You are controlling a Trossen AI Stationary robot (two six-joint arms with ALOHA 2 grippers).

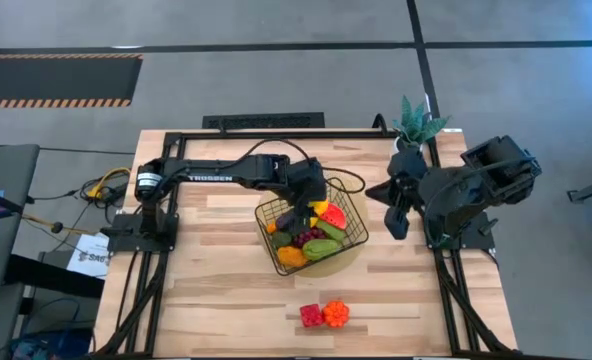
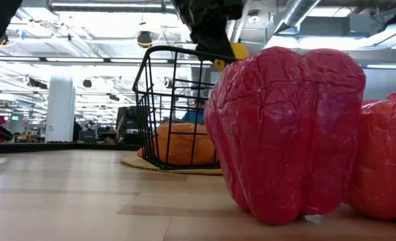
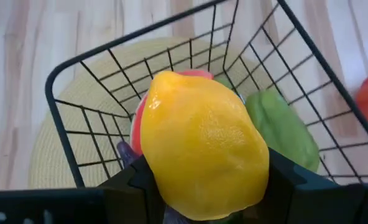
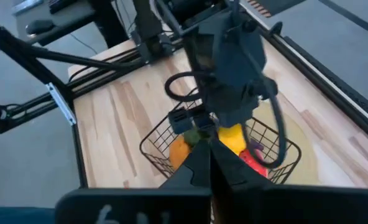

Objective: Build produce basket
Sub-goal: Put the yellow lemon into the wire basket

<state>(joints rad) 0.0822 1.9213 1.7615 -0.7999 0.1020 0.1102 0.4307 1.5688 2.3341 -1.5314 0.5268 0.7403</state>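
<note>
The black wire basket (image 1: 311, 228) stands on a round tan mat (image 3: 59, 155) at the table's middle. It holds an orange (image 1: 291, 256), green avocados (image 1: 326, 248), grapes and a watermelon slice (image 1: 335, 214). My left gripper (image 1: 304, 203) hangs over the basket, shut on a yellow lemon (image 3: 202, 143). A red pepper (image 1: 311, 315) and an orange pepper (image 1: 336, 313) sit on the table near its near edge. My right gripper (image 1: 396, 218) waits shut, right of the basket. My left gripper pinches the lemon between its two fingers (image 3: 137, 183), one on each side of its lower half (image 3: 171, 186). The fingers come from above, pointing down into the basket. The lemon is lifted clear, above the produce inside the basket (image 2: 178, 114).
A potted green plant (image 1: 416, 125) stands at the table's far right corner, beside the right arm. In the low view the red pepper (image 2: 285, 134) fills the foreground. Bare wood lies left of the basket and along the near edge around the two peppers.
</note>
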